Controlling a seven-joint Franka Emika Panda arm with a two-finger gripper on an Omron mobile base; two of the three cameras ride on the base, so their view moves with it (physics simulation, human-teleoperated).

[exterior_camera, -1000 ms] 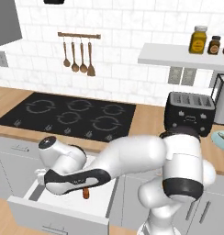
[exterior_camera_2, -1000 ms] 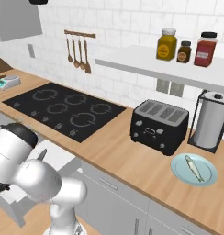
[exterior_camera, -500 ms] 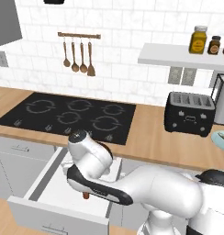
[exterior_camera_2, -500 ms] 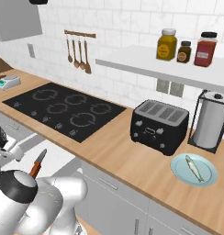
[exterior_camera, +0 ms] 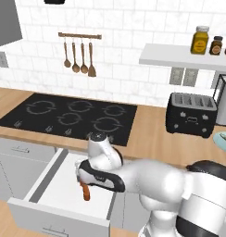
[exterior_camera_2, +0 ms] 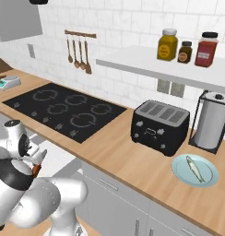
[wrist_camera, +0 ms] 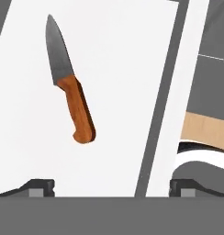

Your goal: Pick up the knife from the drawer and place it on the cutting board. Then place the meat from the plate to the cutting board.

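Knife (wrist_camera: 69, 90) laid flat on the drawer (wrist_camera: 123, 55) floor, gripper (wrist_camera: 112, 187) held above it, jaws spread wide, nothing gripped.

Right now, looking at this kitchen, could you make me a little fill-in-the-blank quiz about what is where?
1. The knife lies flat inside the open ____, on its white floor.
2. The gripper above it has its fingers ____, holding nothing.
3. The meat rests on the light blue ____, right of the toaster.
4. The knife's handle is orange-brown, and its blade is ____.

Missing words: drawer; open; plate; grey
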